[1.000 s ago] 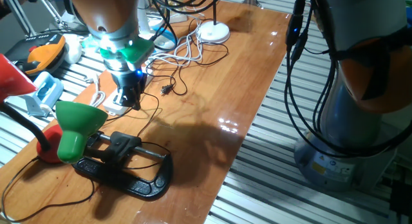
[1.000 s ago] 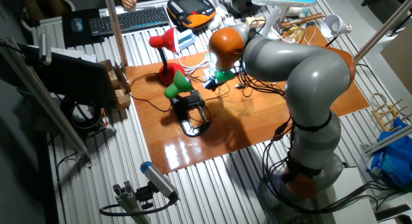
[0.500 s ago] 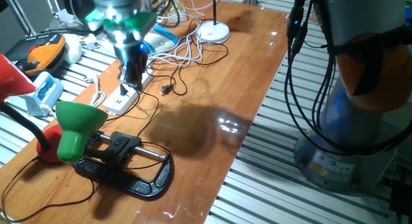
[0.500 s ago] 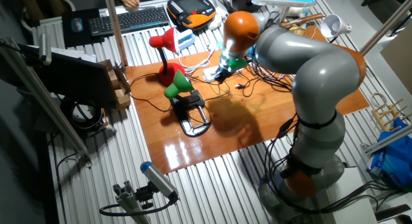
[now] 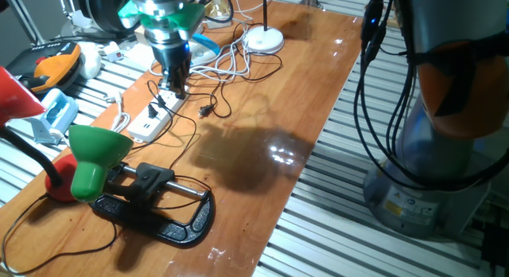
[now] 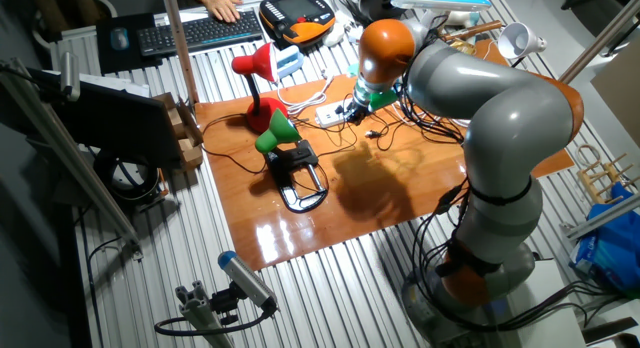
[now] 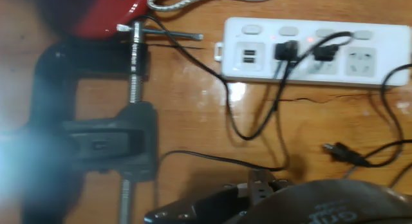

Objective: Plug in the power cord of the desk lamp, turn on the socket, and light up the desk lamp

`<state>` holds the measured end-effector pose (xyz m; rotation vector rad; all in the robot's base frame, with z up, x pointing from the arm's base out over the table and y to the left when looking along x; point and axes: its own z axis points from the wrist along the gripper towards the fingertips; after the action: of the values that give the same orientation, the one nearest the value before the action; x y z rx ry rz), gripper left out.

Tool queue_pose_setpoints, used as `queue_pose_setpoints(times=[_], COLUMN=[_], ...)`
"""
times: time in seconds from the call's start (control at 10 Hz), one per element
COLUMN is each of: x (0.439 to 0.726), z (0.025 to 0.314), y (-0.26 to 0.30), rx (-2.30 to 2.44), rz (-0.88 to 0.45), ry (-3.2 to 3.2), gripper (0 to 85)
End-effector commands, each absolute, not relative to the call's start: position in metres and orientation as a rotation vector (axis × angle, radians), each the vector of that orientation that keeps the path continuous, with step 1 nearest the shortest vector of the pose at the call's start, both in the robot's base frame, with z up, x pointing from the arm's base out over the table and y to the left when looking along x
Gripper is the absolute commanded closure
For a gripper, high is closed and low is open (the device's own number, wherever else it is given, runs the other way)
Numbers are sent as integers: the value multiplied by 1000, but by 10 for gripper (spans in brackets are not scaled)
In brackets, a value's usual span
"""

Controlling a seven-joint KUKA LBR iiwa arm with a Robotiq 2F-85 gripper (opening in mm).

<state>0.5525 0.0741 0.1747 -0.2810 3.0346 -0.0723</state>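
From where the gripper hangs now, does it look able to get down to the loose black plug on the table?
Probably yes: the gripper hangs over the socket, and the loose plug lies right beside it on bare wood, nothing covering it.

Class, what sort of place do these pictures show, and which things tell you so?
Probably a robotics lab: a large grey-and-orange robot arm works over a wooden tabletop on a slatted metal bench, with an orange handheld controller and black keyboard nearby.

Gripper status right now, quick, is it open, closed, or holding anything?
Gripper: above the socket, holding nothing visible; its fingers are closed.
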Motion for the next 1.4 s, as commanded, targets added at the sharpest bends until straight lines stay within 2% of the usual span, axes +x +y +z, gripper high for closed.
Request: queue_pose_setpoints(times=[0.0, 0.1, 1.3], x=[553, 552, 553], z=[175, 175, 177], y=[74, 73, 76], rx=[-284, -238, -181], rz=[-79, -2, 24], ry=[3033, 3052, 3058], gripper=[850, 850, 850])
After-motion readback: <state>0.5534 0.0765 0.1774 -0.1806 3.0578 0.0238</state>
